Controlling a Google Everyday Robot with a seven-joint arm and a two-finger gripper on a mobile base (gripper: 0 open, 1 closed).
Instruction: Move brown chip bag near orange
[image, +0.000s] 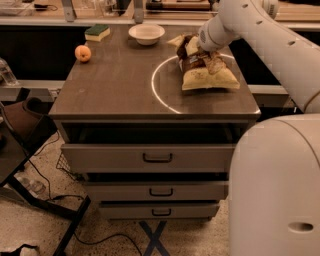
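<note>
The brown chip bag lies flat on the right side of the dark cabinet top, its pale lower end toward the front. My gripper is down on the bag's far upper end, at the end of the white arm reaching in from the upper right. The arm's wrist hides the contact point. The orange sits alone near the far left edge of the top, well apart from the bag.
A white bowl and a green-and-yellow sponge stand at the back edge. A white ring mark crosses the top beside the bag. The top drawer below is slightly open. A dark chair stands at the left.
</note>
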